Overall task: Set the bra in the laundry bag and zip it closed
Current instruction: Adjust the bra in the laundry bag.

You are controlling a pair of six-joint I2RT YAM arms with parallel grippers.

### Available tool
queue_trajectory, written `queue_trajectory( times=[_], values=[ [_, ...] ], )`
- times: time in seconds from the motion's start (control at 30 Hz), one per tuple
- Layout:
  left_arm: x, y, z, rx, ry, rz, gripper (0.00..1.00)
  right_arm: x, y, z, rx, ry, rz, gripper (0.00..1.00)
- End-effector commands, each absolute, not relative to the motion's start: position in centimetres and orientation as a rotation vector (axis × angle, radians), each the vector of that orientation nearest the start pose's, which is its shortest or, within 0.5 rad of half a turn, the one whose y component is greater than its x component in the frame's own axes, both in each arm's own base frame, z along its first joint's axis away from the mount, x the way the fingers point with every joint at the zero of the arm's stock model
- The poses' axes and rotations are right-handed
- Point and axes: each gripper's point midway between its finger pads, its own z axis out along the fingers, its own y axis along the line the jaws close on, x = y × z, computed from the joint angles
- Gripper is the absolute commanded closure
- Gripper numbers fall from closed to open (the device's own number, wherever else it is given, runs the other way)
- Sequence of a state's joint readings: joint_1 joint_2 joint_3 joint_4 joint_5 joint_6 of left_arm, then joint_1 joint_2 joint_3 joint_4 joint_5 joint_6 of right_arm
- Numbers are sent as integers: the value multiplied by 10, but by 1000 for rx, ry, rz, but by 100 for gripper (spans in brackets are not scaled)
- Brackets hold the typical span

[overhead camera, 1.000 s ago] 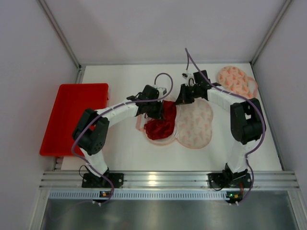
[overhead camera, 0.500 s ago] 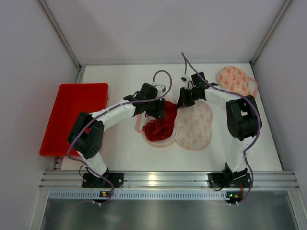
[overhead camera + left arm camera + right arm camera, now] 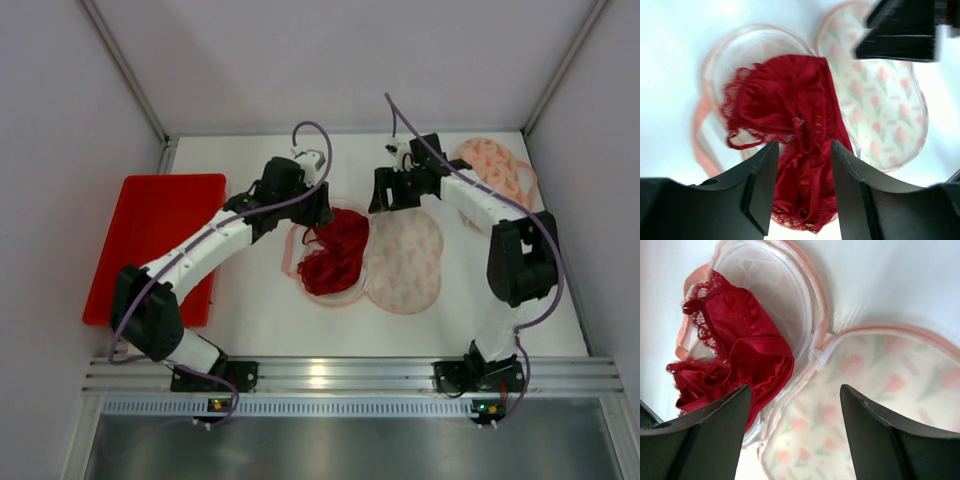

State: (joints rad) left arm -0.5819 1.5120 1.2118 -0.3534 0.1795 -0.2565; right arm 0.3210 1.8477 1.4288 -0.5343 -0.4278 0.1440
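Both arms have drawn back from the laundry bag (image 3: 405, 262) since a second ago, jaws parting. Left gripper (image 3: 805, 150) and right gripper (image 3: 795, 395) stand released, nothing held. Bra (image 3: 335, 250) lies heaped in the bag's left half; the floral half lies flopped open at 3 o'clock of it. Placing looks done; folding shut and zipping remain. Bra sits apart from the fingers, at 5 o'clock of the left pair and 7 o'clock of the right.
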Motion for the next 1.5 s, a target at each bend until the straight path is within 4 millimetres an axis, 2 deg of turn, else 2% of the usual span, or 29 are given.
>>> queue_trajectory(
  times=[0.0, 0.03, 0.07, 0.1, 0.13, 0.17, 0.2, 0.23, 0.27, 0.3, 0.33, 0.37, 0.4, 0.43, 0.47, 0.57, 0.6, 0.77, 0.93, 1.3, 1.4, 1.43, 1.47],
  values=[
    [349, -234, 207, 328, 2189, -629, 49, 394, 173, 165, -349, 2427, 639, 27],
    [351, -229, 208, 312, 2187, -634, 49, 387, 162, 176, -325, 2412, 631, 27],
    [350, -222, 208, 299, 2186, -635, 49, 375, 151, 165, -295, 2449, 622, 27],
    [356, -211, 209, 269, 2185, -621, 49, 372, 132, 163, -252, 2455, 599, 27],
    [356, -207, 209, 276, 2183, -630, 49, 364, 121, 170, -229, 2440, 578, 27],
    [358, -203, 208, 267, 2185, -630, 49, 348, 111, 152, -200, 2494, 568, 27],
    [362, -191, 207, 234, 2187, -621, 49, 342, 94, 148, -155, 2507, 547, 27],
    [363, -187, 204, 222, 2196, -625, 49, 335, 85, 147, -136, 2507, 536, 27],
    [363, -183, 202, 216, 2202, -633, 49, 319, 78, 131, -119, 2556, 534, 28],
    [365, -176, 202, 191, 2202, -631, 49, 315, 62, 125, -57, 2572, 520, 29],
    [365, -172, 201, 181, 2204, -633, 49, 308, 54, 121, -30, 2582, 511, 31],
    [366, -170, 201, 177, 2204, -633, 49, 294, 49, 106, 3, 2630, 514, 32],
    [368, -164, 202, 163, 2199, -620, 49, 288, 39, 100, 40, 2642, 502, 32],
    [366, -163, 203, 162, 2197, -620, 49, 282, 36, 94, 55, 2658, 512, 38],
    [367, -161, 203, 162, 2195, -616, 49, 283, 29, 91, 94, 2663, 472, 40],
    [366, -158, 202, 163, 2194, -602, 49, 279, 34, 85, 121, 2678, 536, 53],
    [367, -157, 202, 162, 2194, -599, 49, 282, 36, 81, 120, 2677, 543, 55],
    [366, -151, 199, 161, 2194, -579, 49, 273, 47, 55, 148, 2766, 597, 54],
    [368, -146, 197, 148, 2198, -568, 49, 274, 46, 35, 150, 2808, 564, 54],
    [372, -142, 198, 134, 2196, -545, 48, 288, 58, 27, 80, 2803, 607, 61],
    [371, -142, 199, 134, 2194, -548, 48, 290, 59, 20, 48, 2816, 587, 70],
    [371, -141, 199, 134, 2194, -544, 48, 292, 58, 21, 45, 2818, 582, 82],
    [370, -140, 199, 140, 2194, -536, 48, 291, 57, 19, 34, 2830, 582, 90]
  ],
)
